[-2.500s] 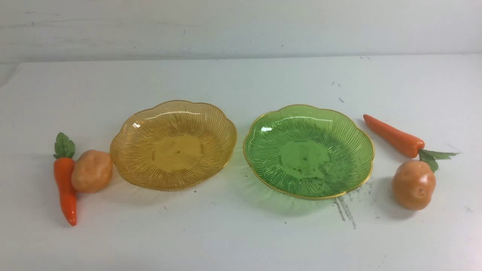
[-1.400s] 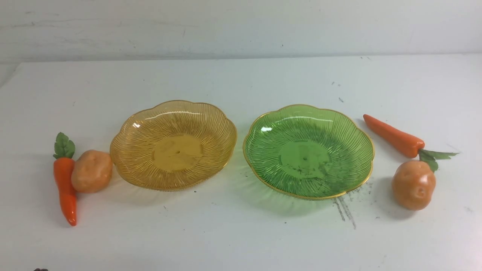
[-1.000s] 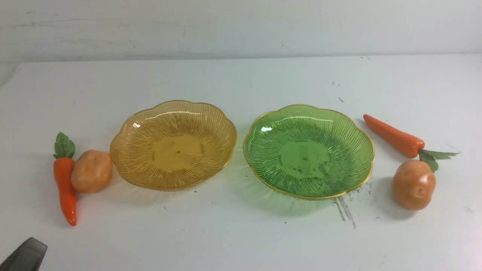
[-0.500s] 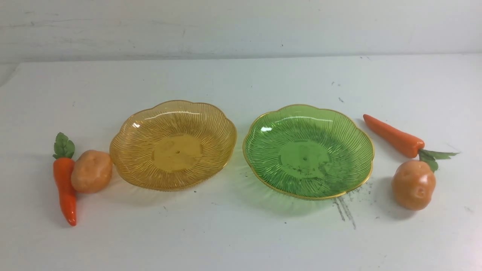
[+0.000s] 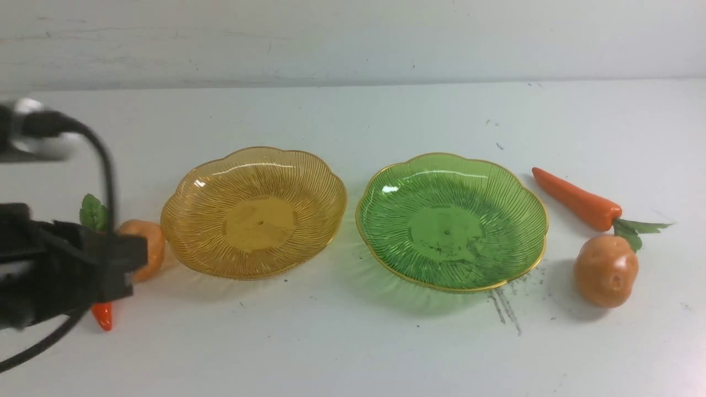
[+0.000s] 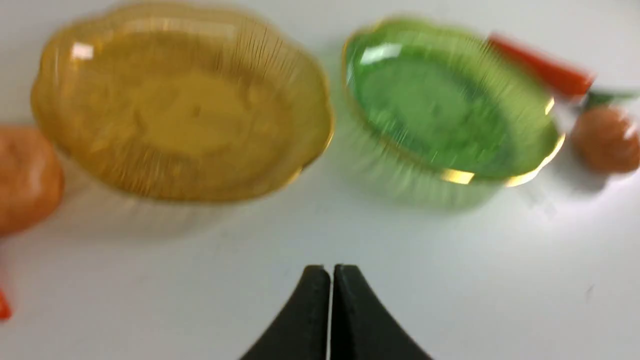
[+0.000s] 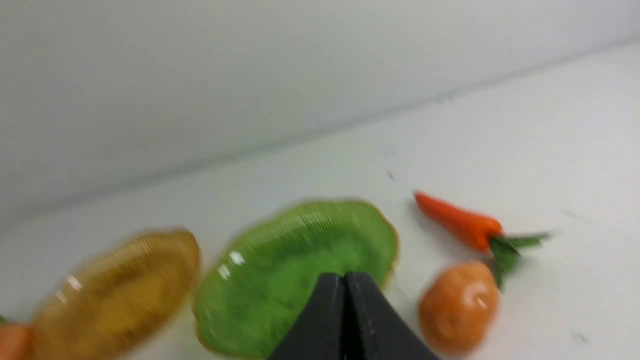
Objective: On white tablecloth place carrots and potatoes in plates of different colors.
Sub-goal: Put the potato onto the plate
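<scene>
On the white tablecloth [image 5: 353, 342] an amber plate [image 5: 253, 212] and a green plate [image 5: 452, 220] stand side by side, both empty. Right of the green plate lie a carrot [image 5: 576, 198] and a potato [image 5: 605, 270]. My left arm [image 5: 66, 264] covers most of the left carrot [image 5: 103, 317] and part of the left potato [image 5: 149, 242]. In the blurred left wrist view my left gripper [image 6: 330, 272] is shut and empty, short of the amber plate [image 6: 180, 100]. My right gripper [image 7: 345, 277] is shut and empty, high above the table and out of the front view.
A pale wall [image 5: 353, 38] rises behind the table's far edge. Black scuff streaks [image 5: 504, 309] mark the cloth by the green plate. A black cable [image 5: 105, 165] loops off my left arm.
My left arm has swung into the front view from the left and now stands in front of the left carrot and potato. Plates and vegetables have not moved.
</scene>
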Motion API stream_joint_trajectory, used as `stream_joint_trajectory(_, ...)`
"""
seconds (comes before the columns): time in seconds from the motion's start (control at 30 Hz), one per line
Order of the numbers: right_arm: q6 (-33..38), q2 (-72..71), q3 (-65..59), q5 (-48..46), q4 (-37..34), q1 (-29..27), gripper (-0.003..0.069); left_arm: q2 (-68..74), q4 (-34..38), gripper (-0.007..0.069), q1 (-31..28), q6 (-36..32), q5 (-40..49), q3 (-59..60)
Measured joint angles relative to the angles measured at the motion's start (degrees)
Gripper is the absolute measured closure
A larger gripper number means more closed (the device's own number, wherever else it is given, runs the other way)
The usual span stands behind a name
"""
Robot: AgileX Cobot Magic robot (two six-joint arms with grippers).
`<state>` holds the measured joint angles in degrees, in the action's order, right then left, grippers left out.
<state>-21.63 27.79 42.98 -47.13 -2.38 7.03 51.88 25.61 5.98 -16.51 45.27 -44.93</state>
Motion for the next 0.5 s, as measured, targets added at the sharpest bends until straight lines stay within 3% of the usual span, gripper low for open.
stream_joint_trajectory(0.1, 3.3, 12.8, 9.3, -15.9, 3.3, 0.3, 0.0673, 6.9, -4.9, 0.0628, 0.0, 2.0, 4.8, -3.3)
stream_joint_trajectory(0.17, 4.1, 19.2, 13.2, -21.1, 4.9, 0.3, 0.0673, 10.4, -6.0, 0.0628, 0.0, 2.7, 6.2, -5.5)
stream_joint_trajectory(0.4, 7.0, 36.2, 22.2, -24.3, 3.4, 0.3, 0.0673, 17.3, -6.8, 0.0628, 1.8, 4.7, 7.9, -12.7)
stream_joint_trajectory(0.5, 8.0, 44.2, 25.9, -24.4, 3.1, 0.3, 0.0661, 21.5, -7.0, 0.0628, 6.7, 4.8, 10.0, -18.5)
